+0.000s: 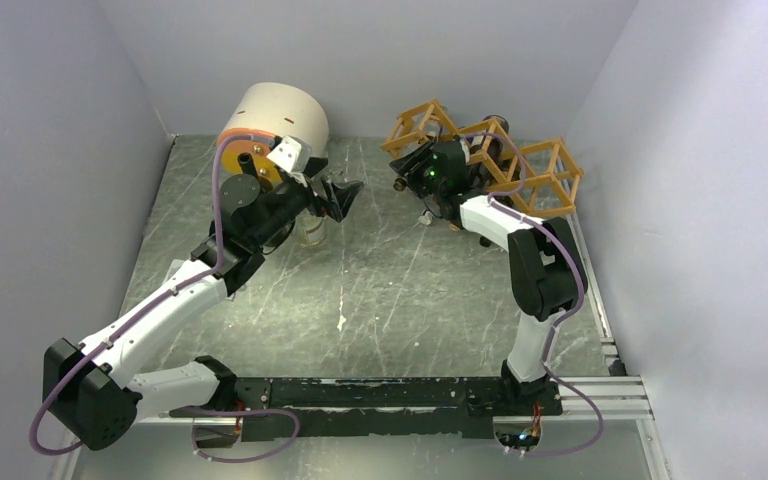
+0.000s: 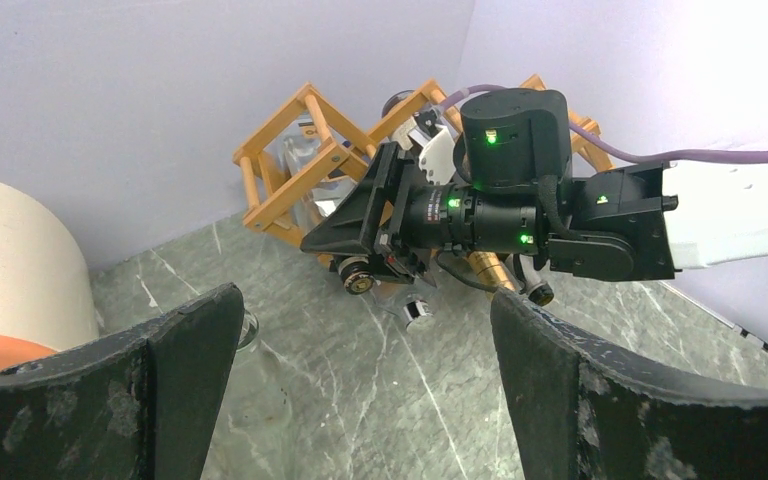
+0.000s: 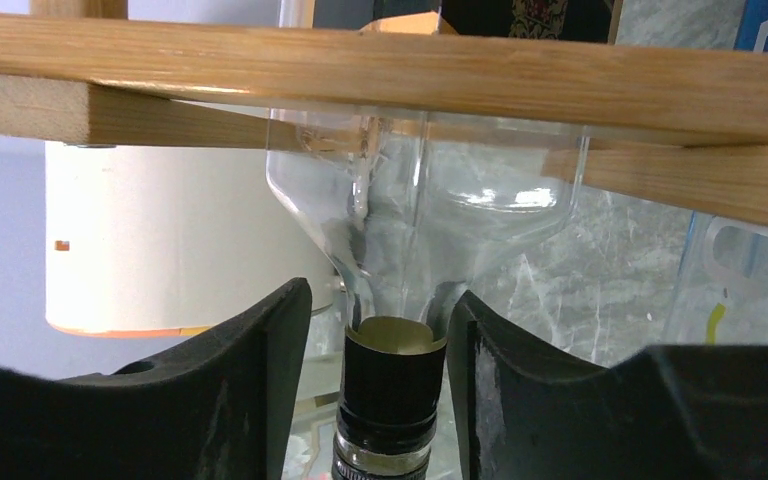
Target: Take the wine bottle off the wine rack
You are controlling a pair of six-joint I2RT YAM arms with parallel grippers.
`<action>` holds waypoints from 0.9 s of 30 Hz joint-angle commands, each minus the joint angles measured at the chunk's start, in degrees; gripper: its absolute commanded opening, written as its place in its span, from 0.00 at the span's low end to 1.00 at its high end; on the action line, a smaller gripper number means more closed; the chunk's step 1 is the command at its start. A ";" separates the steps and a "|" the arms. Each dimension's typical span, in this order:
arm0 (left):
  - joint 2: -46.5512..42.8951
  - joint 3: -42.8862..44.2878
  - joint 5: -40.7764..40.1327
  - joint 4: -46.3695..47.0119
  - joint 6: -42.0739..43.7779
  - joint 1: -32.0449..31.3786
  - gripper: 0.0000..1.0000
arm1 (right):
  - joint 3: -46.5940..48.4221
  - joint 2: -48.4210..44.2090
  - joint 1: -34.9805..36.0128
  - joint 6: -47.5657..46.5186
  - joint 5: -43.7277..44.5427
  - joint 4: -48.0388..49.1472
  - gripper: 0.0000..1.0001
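The orange-tan lattice wine rack stands at the back right; it also shows in the left wrist view and as sticks across the top of the right wrist view. A clear glass wine bottle with a black cap lies in a cell, neck toward the camera. My right gripper is open with its fingers on either side of the neck; a gap shows on the left side. My left gripper is open and empty above the table, left of the rack.
A large cream and orange cylinder stands at the back left. A clear glass sits below the left gripper. A gold bottle neck and a silver-capped clear one stick out under the rack. Walls close in on three sides.
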 commanded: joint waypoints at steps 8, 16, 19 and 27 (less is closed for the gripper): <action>0.05 2.30 2.80 1.46 -1.28 0.80 0.96 | -0.91 -0.17 0.88 1.94 2.44 3.49 0.43; 0.19 2.34 3.37 1.44 -1.71 0.93 0.96 | -6.45 -5.00 1.57 2.92 1.63 6.45 0.26; 0.30 2.16 3.56 1.79 -2.05 0.93 0.96 | -9.55 -8.35 2.28 3.46 1.56 7.50 0.20; 0.87 2.35 4.57 1.82 -2.83 0.95 0.96 | -20.90 -17.95 3.60 5.36 1.38 11.18 0.06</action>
